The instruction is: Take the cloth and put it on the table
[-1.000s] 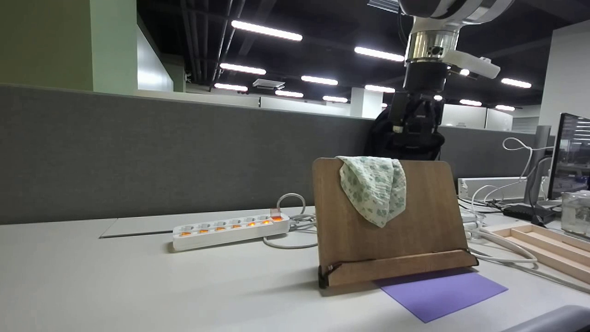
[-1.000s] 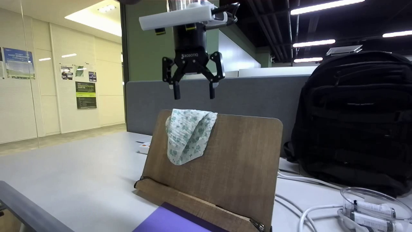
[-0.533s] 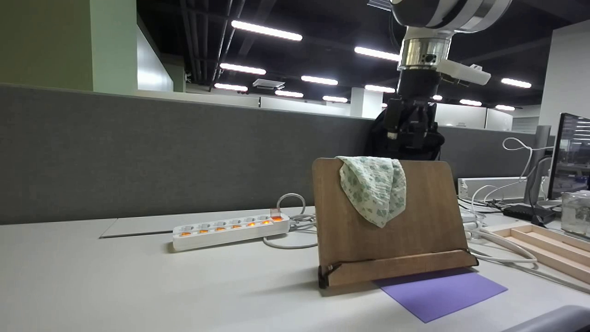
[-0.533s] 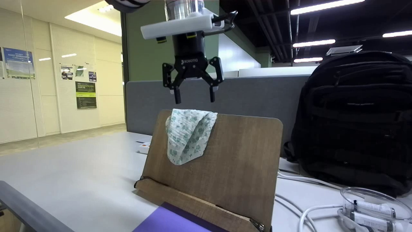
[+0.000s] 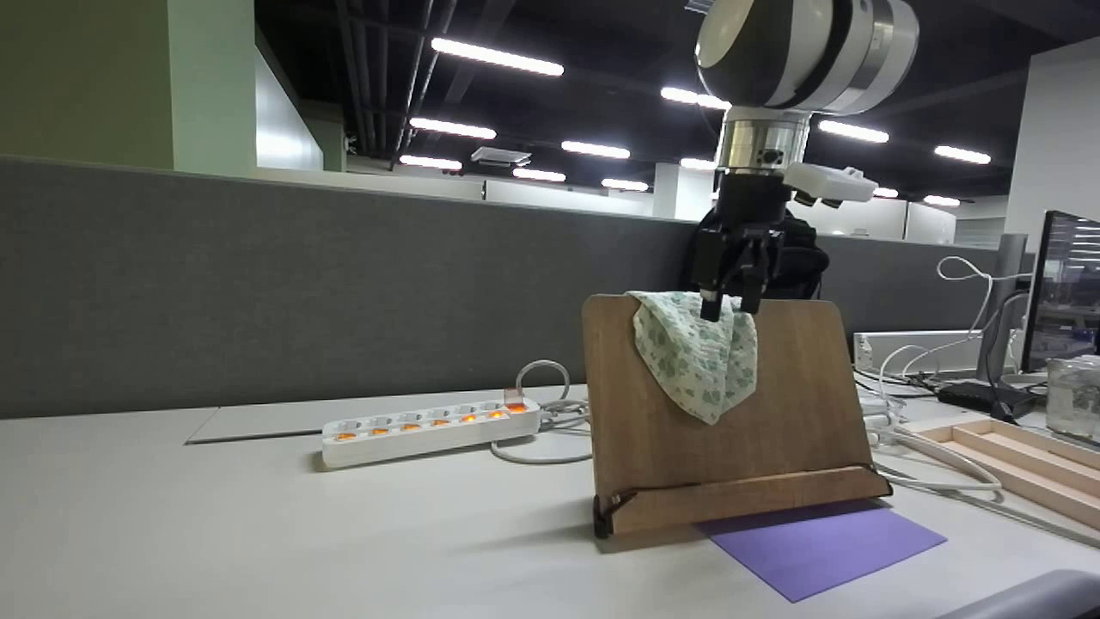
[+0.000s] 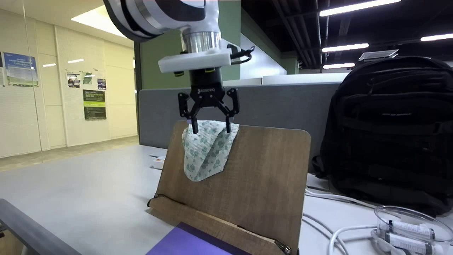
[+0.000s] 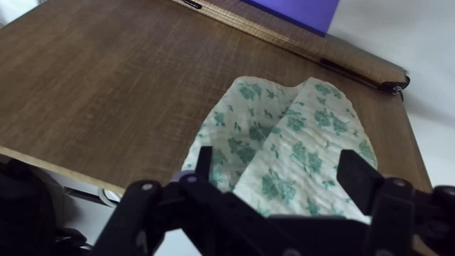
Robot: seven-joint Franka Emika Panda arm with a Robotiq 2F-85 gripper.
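Observation:
The cloth, white with green print, hangs over the top edge of the upright wooden board in both exterior views [image 5: 696, 370] [image 6: 201, 159]. In the wrist view the cloth [image 7: 295, 121] lies folded against the board, its upper part behind the gripper. My gripper is open and empty in both exterior views [image 5: 730, 313] [image 6: 211, 131], its fingertips at the cloth's upper part, near the board's top edge. In the wrist view the gripper [image 7: 275, 154] has its fingers wide apart with cloth showing between them. I cannot tell whether they touch it. The grey-white table [image 5: 258, 533] lies below.
The brown wooden board [image 5: 799, 395] stands tilted on the table, with a purple sheet [image 5: 825, 550] under its front. A white power strip [image 5: 430, 430] with cables lies beside it. A black backpack [image 6: 385, 141], a clear container [image 6: 412, 230] and a wooden tray [image 5: 1014, 460] are nearby.
My gripper has moved down from above the board to the cloth's upper part, also shifting left in an exterior view. It stays open. The cloth and board have not moved.

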